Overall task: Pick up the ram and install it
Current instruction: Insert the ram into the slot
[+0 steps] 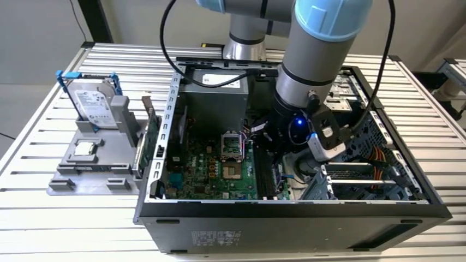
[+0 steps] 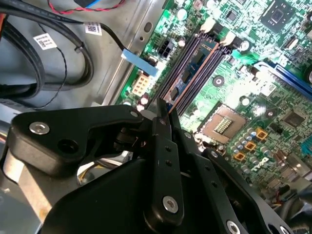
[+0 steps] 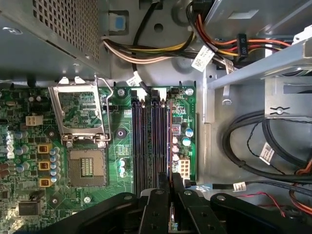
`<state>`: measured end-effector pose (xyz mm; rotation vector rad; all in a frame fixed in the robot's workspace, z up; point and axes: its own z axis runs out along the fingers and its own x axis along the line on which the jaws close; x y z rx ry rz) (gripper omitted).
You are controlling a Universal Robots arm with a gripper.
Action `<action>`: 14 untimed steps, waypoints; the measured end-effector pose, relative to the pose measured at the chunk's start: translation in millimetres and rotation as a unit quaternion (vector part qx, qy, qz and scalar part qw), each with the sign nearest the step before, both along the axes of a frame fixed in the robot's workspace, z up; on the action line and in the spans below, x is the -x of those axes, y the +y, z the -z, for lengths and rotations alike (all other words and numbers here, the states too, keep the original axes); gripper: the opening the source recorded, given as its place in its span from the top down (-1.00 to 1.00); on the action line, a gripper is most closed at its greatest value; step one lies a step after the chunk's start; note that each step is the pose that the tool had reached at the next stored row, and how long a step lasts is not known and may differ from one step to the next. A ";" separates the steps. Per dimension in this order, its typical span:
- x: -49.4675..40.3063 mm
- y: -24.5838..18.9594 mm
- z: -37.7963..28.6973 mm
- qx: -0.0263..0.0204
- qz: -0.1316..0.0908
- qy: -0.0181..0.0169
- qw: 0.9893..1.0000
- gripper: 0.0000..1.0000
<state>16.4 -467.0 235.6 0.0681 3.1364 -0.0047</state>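
In the second wrist view the ram point(image 2: 192, 68), a thin dark stick with bluish chips, stands on edge along one of the long memory slots of the green motherboard point(image 2: 273, 83). From above, in the first wrist view, it is a narrow line point(image 3: 168, 141) in the slot nearest the board's edge. My gripper point(image 3: 171, 187) point(image 2: 163, 109) has its black fingers drawn close on the near end of the stick. In the exterior view the arm's wrist point(image 1: 298, 123) reaches down into the open computer case point(image 1: 291, 210), over the slots.
An open processor socket point(image 3: 85, 122) lies beside the slots. Cable bundles point(image 3: 273, 141) and a metal drive cage point(image 1: 364, 174) crowd the other side. Outside the case, at the exterior view's left, a grey fixture point(image 1: 65, 183) holds a hard drive point(image 1: 95, 106), a square chip point(image 1: 86, 147) and a green card point(image 1: 149, 142).
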 end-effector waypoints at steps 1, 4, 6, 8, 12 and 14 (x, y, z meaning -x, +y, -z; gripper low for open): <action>0.0 0.0 1.6 0.000 0.000 0.000 1.000 1.00; 0.0 0.0 7.0 0.001 0.000 0.000 1.000 1.00; 0.1 0.0 10.7 0.002 0.000 0.000 1.000 1.00; 0.1 0.0 13.7 0.002 0.000 0.000 1.000 1.00; 0.1 0.1 18.5 0.003 0.000 0.000 1.000 1.00; 0.3 0.3 19.7 0.003 0.000 0.000 1.000 1.00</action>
